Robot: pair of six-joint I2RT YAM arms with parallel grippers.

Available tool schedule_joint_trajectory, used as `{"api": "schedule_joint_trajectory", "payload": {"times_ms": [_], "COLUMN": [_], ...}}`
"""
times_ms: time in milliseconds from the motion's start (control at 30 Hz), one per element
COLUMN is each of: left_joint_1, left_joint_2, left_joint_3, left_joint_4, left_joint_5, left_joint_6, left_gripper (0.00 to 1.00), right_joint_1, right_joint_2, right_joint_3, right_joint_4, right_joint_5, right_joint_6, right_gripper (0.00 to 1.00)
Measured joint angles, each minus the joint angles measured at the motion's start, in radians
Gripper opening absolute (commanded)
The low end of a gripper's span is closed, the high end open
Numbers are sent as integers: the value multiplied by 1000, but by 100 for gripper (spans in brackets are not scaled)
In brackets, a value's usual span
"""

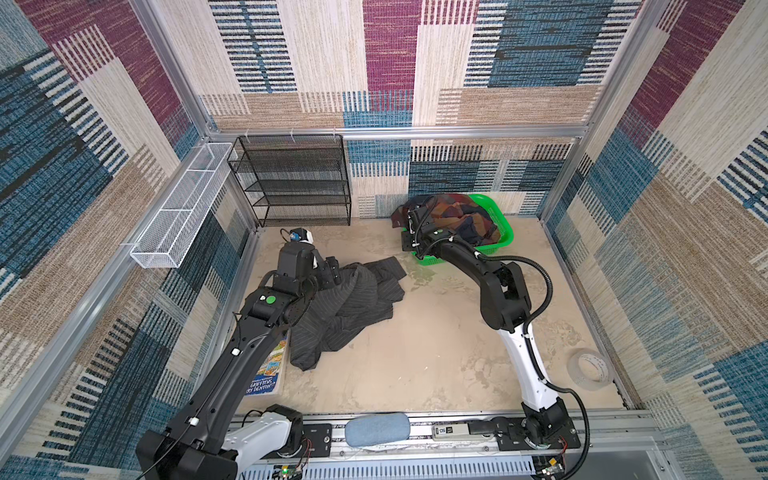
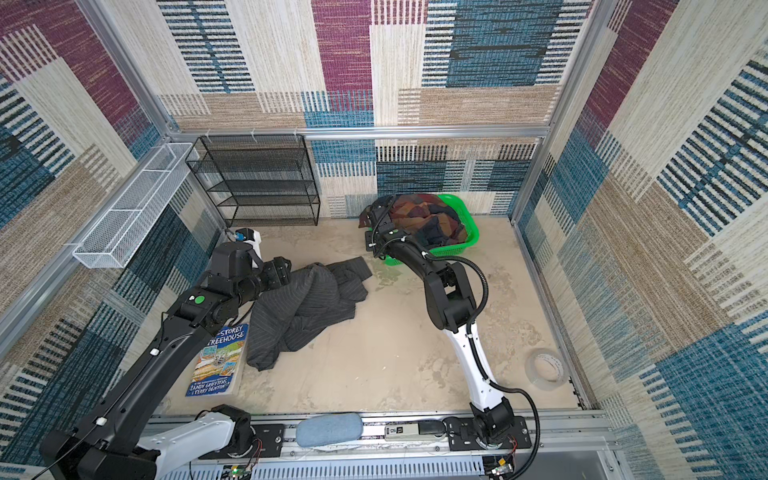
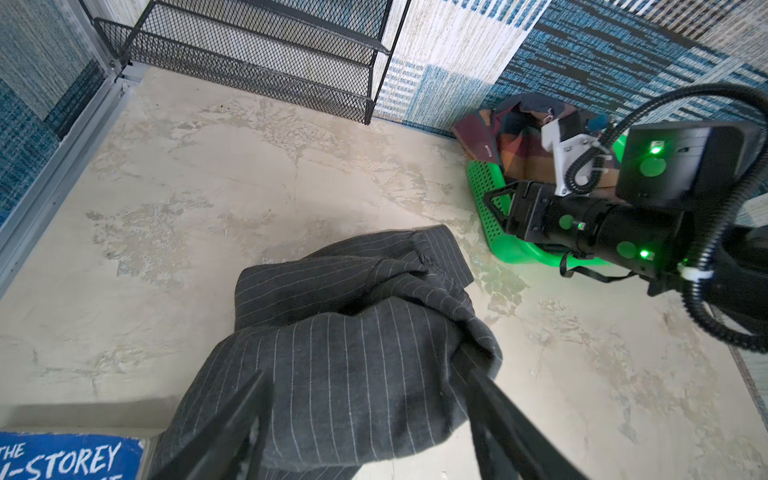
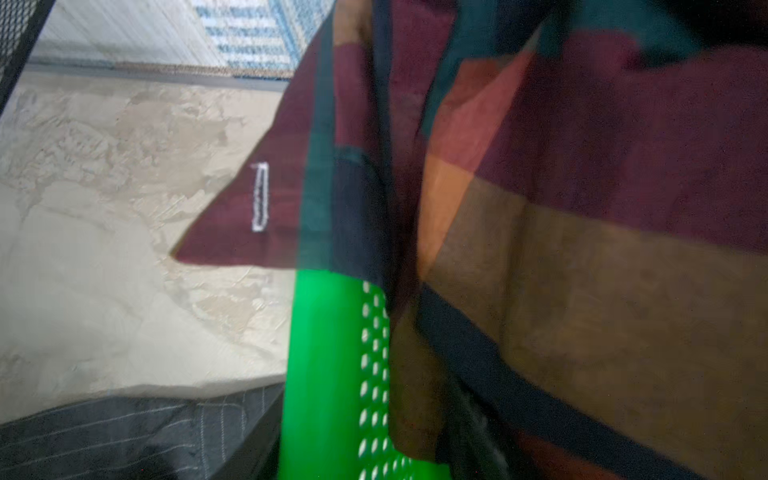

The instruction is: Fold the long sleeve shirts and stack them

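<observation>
Near left, the book (image 2: 218, 359) lies flat, and the pinstripe shirt (image 1: 349, 307) sits crumpled just beside it, left of centre, not yet folded. The left gripper (image 3: 370, 382) is at the shirt's far-left edge. Its jaws stand wide apart with cloth draped loose between them, gripping nothing.

Risk here: if I close on that bunch I get several layers at once, and the shirt lifts as a wad. Its near edge could also drag the book.

Far right, the plaid shirt (image 1: 461, 220) is heaped in the green basket (image 1: 505, 232), with one corner spilling over the left rim. The right gripper (image 1: 407, 240) is at that rim. I can't tell how wide its jaws are or whether it has any cloth.

Risk: pinching the basket wall along with the fabric, or the cloth snagging on the rim. Either way the light basket probably tips or slides when I pull.

Views:
- The left wrist view shows the spread jaws, which the top views hide behind the wrist.
- The right wrist view, though blurred, shows a white buttonhole on the overhanging corner that is unreadable from above.
- The top views show both shirts well apart, plus the tape roll (image 2: 546, 368) near right.
</observation>
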Motion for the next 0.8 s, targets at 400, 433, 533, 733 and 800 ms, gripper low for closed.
{"api": "schedule_joint_trajectory", "payload": {"times_ms": [400, 433, 533, 733, 800], "left_joint_1": [10, 10, 11, 11, 11], "left_joint_2": [1, 1, 1, 4, 10], "left_joint_3": [-24, -24, -26, -28, -28], "left_joint_4": [-6, -7, -7, -6, -4], "left_joint_5": [16, 16, 17, 19, 19], "left_joint_6": [-10, -10, -10, -10, -10], "left_gripper": [76, 76, 76, 76, 76], "right_joint_1": [-170, -182, -216, -267, -271], "right_joint_2": [-31, -32, -47, -100, -143], "right_joint_3": [-49, -52, -79, -151, -198], "right_joint_4": [25, 29, 46, 66, 79], "right_joint_5": [35, 35, 32, 29, 24], "right_joint_6": [19, 11, -16, -104, -121], "right_gripper": [47, 47, 48, 59, 64]}}
